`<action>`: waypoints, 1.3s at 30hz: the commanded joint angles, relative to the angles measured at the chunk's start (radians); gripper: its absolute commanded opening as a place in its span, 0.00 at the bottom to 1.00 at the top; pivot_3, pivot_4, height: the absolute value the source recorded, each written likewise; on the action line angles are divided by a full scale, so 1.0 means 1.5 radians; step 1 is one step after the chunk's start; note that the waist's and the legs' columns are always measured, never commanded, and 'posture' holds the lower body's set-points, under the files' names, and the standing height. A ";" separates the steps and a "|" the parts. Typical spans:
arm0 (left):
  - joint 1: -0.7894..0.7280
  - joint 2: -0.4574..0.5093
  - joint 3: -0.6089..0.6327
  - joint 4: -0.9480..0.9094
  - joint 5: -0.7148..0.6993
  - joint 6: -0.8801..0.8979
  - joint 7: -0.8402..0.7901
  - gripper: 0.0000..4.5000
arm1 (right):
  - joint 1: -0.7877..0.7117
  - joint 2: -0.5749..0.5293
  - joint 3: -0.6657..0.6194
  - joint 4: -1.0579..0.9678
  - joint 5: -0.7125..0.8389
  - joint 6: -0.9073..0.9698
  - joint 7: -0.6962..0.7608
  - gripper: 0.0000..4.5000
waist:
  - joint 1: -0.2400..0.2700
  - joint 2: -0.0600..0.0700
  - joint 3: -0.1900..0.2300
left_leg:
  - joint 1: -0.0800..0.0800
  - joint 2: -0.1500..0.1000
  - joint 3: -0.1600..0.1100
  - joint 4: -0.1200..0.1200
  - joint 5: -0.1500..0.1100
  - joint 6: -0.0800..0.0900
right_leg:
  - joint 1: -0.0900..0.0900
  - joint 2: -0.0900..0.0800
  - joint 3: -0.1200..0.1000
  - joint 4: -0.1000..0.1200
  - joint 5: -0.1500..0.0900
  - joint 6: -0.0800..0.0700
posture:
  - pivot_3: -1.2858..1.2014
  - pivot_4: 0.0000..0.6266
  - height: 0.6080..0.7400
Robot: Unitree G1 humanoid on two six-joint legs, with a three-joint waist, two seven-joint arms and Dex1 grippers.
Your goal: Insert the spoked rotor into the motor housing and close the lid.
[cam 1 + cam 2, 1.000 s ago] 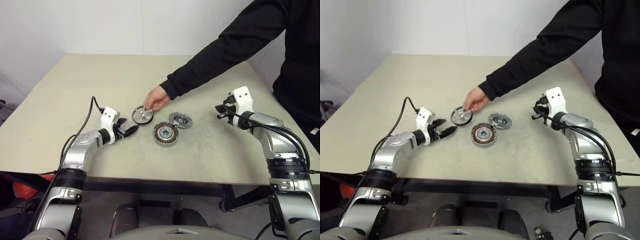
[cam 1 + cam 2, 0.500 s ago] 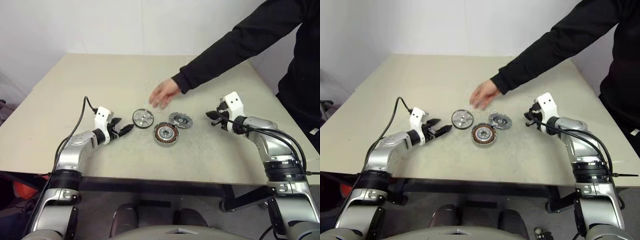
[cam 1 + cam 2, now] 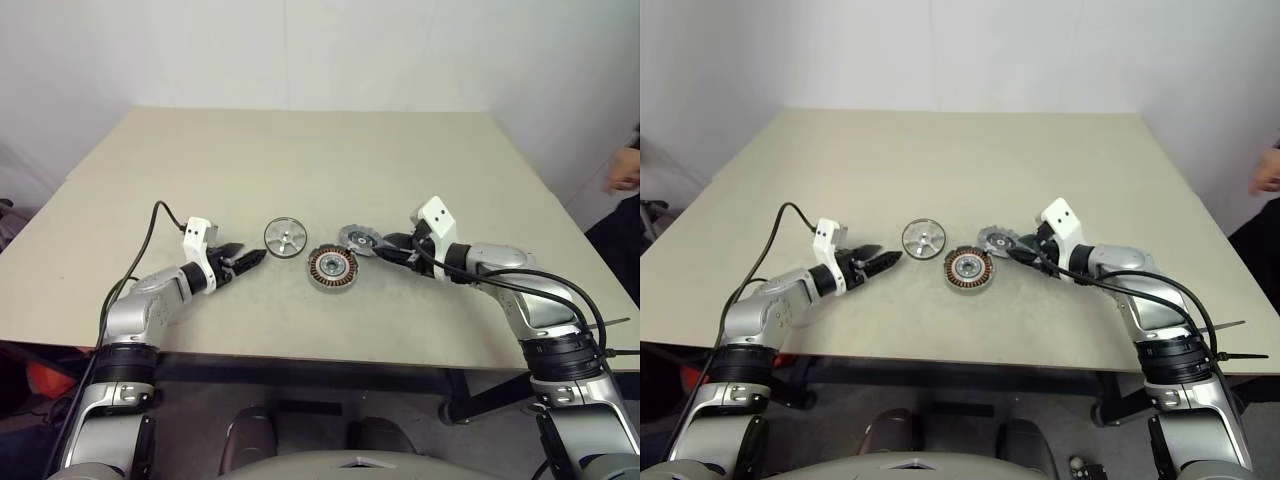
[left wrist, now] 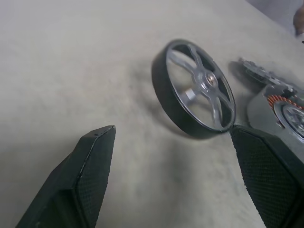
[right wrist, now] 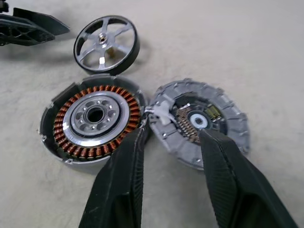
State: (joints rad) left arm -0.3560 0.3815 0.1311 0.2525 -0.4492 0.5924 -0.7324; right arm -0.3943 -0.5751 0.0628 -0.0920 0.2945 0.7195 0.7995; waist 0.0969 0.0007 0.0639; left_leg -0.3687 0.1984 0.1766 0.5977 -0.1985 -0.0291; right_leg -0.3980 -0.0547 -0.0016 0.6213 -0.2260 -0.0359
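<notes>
On the table [image 3: 200, 160], the rotor [image 3: 285, 237] lies flat, spokes up, left of the lid [image 3: 360, 240]; the housing [image 3: 331, 267] sits just nearer, between them. The left gripper [image 3: 252, 259] gapes wide, empty, just left of the rotor. The right gripper [image 5: 171, 142], part open and empty, hovers over the lid's near edge.

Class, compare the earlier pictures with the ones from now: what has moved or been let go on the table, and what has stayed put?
The person's hand let go of the spoked rotor and drew away toward the table's far right edge. The right hand swung inward to the lid and its fingers parted. The left hand is still open beside the rotor. Rotor, motor housing and lid lie where they were.
</notes>
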 commanded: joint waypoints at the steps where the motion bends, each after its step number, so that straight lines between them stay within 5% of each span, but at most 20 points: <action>1: -0.024 -0.015 0.027 -0.003 -0.037 0.026 0.007 0.91 | -0.021 0.006 0.002 0.004 -0.009 -0.020 -0.012 0.41 | 0.000 0.000 0.000 | 0.000 0.000 0.000 0.000 0.000 0.000 | 0.000 0.000 0.000 0.000 0.000 0.000 | 0.52 0.00 1.00; 14: -0.098 -0.083 0.093 0.140 -0.081 0.072 0.074 0.91 | -0.049 0.021 0.009 0.052 -0.035 -0.044 -0.033 0.41 | 0.000 0.000 0.000 | 0.000 0.000 0.000 0.000 0.000 0.000 | 0.000 0.000 0.000 -0.001 0.000 0.000 | 0.52 0.00 1.00; 39: -0.150 -0.170 0.156 0.169 -0.139 0.112 0.154 0.86 | -0.080 0.045 -0.004 0.094 -0.039 -0.058 -0.075 0.42 | 0.001 0.000 0.000 | 0.000 -0.002 -0.001 0.000 0.000 0.001 | 0.003 -0.002 -0.002 -0.002 0.000 0.000 | 0.52 0.00 1.00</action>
State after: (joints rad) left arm -0.5595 0.1253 0.3355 0.4963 -0.6432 0.7833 -0.5244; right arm -0.4869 -0.5072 0.0902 0.0640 0.2296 0.6489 0.6920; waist 0.0983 0.0004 0.0641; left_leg -0.3686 0.1949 0.1744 0.5976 -0.1988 -0.0282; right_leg -0.3938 -0.0582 -0.0050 0.6188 -0.2259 -0.0357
